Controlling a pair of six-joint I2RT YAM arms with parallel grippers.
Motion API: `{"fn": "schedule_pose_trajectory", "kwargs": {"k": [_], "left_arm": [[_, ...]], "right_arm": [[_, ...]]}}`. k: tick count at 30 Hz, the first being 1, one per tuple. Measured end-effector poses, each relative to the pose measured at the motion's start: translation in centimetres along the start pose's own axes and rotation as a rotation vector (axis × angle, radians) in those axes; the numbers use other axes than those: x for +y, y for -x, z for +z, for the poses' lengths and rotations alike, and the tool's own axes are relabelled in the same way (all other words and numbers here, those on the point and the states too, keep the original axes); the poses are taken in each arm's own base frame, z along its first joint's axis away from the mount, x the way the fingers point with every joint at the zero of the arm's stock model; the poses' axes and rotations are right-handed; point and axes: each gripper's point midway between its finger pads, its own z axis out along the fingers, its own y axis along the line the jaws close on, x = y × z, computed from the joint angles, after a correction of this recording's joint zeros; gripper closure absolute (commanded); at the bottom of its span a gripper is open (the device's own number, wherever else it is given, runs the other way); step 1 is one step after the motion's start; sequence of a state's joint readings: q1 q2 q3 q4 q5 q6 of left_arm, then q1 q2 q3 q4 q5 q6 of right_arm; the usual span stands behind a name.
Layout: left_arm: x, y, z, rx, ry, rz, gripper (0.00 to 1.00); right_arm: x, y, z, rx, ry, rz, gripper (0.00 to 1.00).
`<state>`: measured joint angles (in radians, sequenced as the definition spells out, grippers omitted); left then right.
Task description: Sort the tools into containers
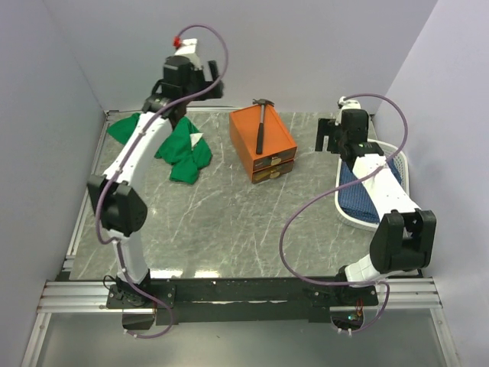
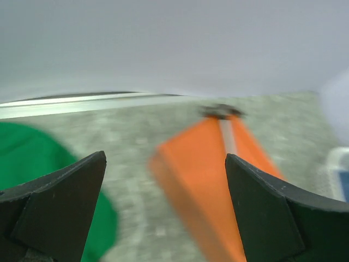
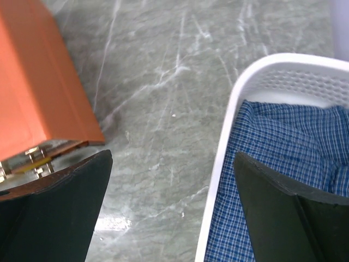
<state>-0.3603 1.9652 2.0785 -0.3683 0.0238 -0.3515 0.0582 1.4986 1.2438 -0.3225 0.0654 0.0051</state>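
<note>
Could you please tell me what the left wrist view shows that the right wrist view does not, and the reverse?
Only the left wrist: the green cloth and, blurred, the hammer lying on the orange box. Only the right wrist: the box's drawer fronts. Both: the orange box, the marble table, the white basket with blue cloth (a blurred sliver in the left wrist), and an open pincer, the left pincer in one, the right pincer in the other.
</note>
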Motion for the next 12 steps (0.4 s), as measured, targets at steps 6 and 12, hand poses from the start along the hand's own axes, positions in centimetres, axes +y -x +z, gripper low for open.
{"fn": "schedule_pose_trajectory", "kwargs": {"k": [6, 12], "left_arm": [[9.5, -0.6, -3.4, 0.002, 0.268, 0.102, 0.03], [16.8, -6.4, -6.2, 0.16, 0.411, 0.114, 0.04]], "right_arm": [[-0.7, 1.3, -1.6, -0.047, -0.054, 0.095, 0.0], [-1.0, 3.9, -4.9, -0.149, -0.054, 0.137, 0.0]]}}
